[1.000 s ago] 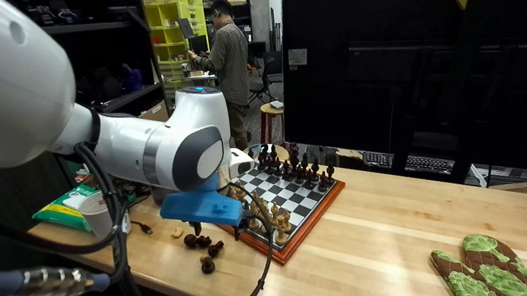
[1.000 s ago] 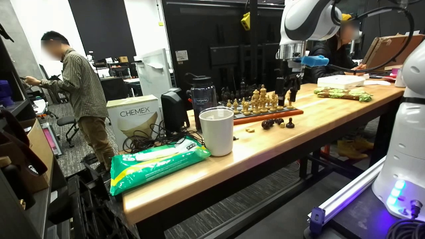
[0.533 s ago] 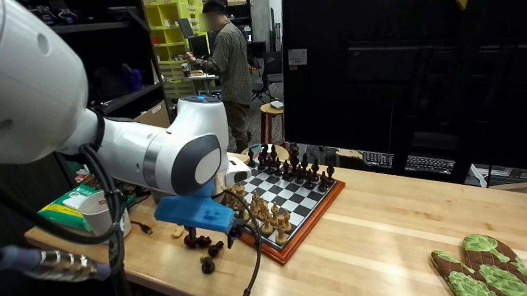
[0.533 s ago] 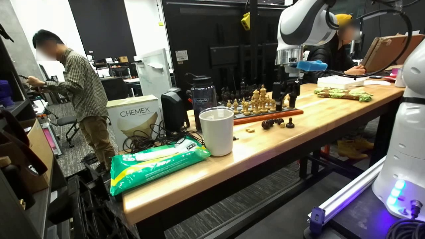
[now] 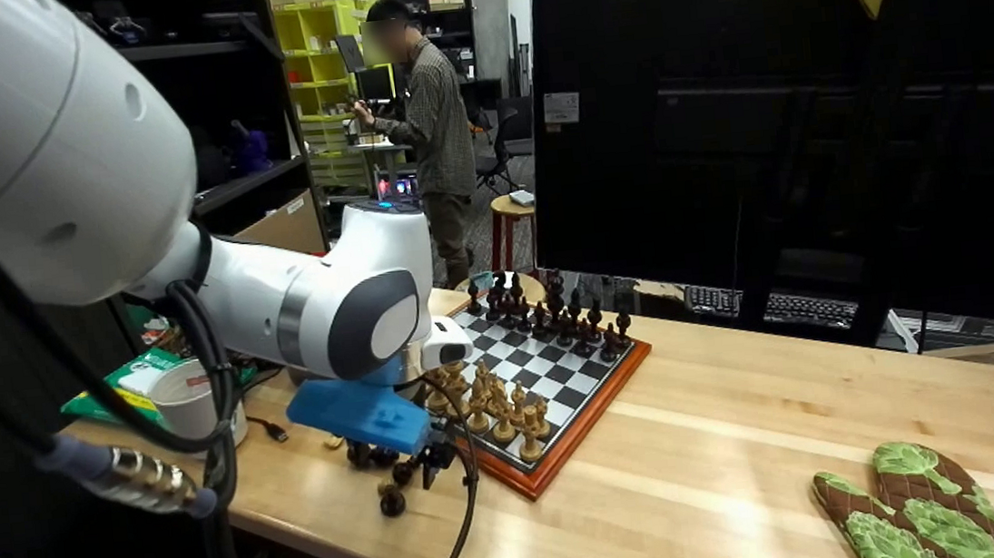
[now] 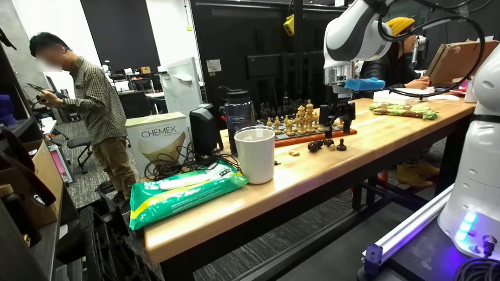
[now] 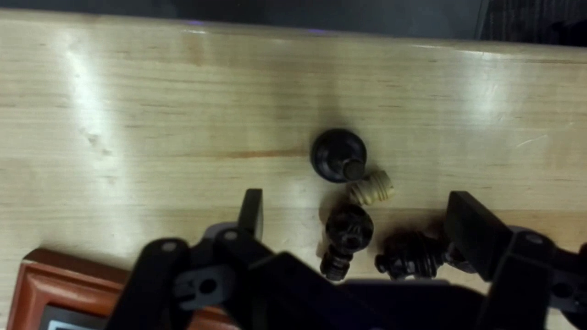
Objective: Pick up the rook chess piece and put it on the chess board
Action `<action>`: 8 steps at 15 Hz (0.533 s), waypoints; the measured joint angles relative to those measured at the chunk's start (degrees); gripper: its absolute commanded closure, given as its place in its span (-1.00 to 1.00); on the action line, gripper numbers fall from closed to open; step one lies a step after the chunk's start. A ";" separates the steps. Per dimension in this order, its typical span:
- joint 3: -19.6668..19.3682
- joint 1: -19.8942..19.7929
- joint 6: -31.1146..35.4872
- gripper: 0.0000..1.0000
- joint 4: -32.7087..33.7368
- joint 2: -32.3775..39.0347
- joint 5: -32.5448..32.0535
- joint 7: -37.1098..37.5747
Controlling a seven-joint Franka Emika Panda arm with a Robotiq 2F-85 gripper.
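Several dark pieces [image 7: 349, 228], the rook perhaps among them, crowd right of the wrist view's centre, chess board [image 7: 69, 283] at lower left; from such crowding, the spread, empty gripper [image 7: 357, 207] could catch two.

There is one square black-and-white-checked chess board [image 5: 543, 375] rimmed in reddish-brown wood, one white cylindrical cup [image 6: 254, 160], one green plastic packet [image 6: 187, 199] and one dark translucent bottle [image 6: 239, 113]. Off the board are at least three glossy dark chess pieces [image 7: 337, 153] and one ridged tan stub [image 7: 372, 187].
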 measured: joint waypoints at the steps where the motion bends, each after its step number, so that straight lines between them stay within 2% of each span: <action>1: 0.02 -0.01 -0.02 -1.00 -0.01 0.34 0.00 0.66; 8: 0.07 -0.05 -0.25 -1.00 0.00 1.90 0.14 4.18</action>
